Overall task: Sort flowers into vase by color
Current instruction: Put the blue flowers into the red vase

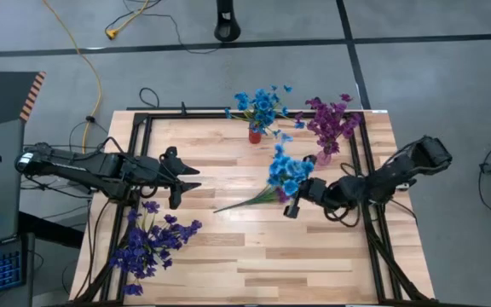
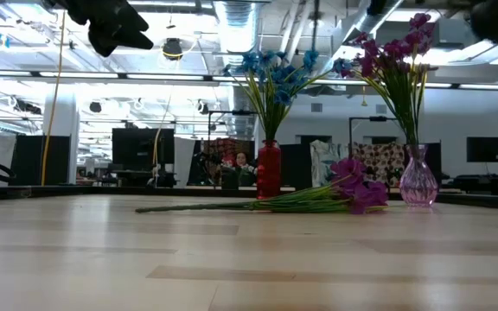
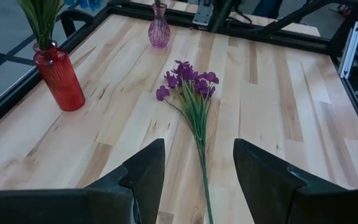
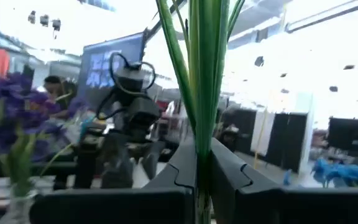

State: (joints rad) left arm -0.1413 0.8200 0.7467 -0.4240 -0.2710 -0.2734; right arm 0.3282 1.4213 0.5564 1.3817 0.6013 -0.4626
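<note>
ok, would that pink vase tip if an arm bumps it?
Probably tips easily: the pink vase has a narrow neck and a small base, with tall magenta flowers spreading well above it. Looks like clear glass, so likely slick and breakable.

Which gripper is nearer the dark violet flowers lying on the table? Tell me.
Left. The left gripper hangs open just beside the dark violet flowers; the right gripper, shut on green stems, is far across the table near the pink vase.
</note>
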